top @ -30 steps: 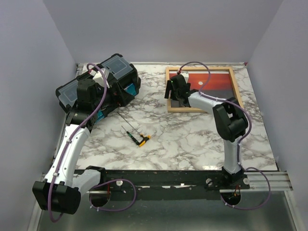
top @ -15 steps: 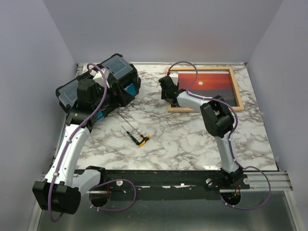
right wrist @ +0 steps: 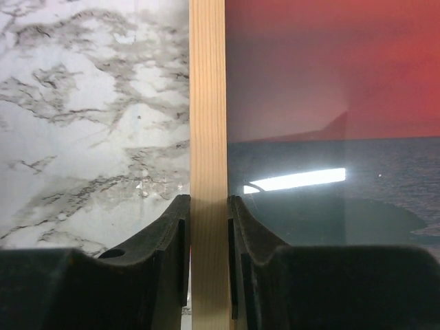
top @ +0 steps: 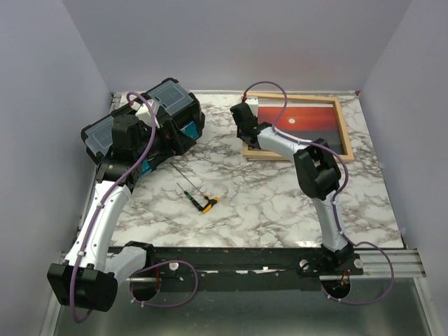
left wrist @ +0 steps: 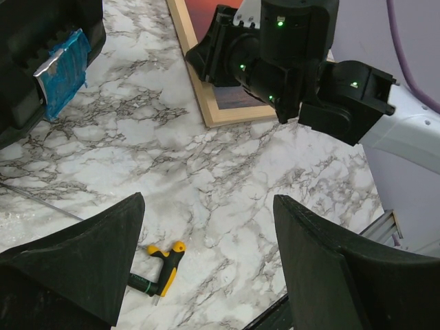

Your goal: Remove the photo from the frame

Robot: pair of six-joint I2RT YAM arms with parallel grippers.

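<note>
Here the right gripper (right wrist: 207, 206) pinches one rail of the light-wood frame (right wrist: 207, 82), whose glossy pane covers the red-orange sunset photo (right wrist: 330, 62); the left gripper (left wrist: 207, 199) gapes wide.

The frame's left side is lifted off the table (top: 266, 203). Left of the frame sits a case (top: 168, 105). A screwdriver (top: 203, 201) lies nearer than the frame, to its left. The right gripper (top: 246, 129) straddles the frame's left rail.

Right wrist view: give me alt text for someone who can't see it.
The right hand pinches a rail of the light-wood frame between its two black fingers. Marble table lies left of the rail; the red sunset photo sits right, under glossy glass.
</note>
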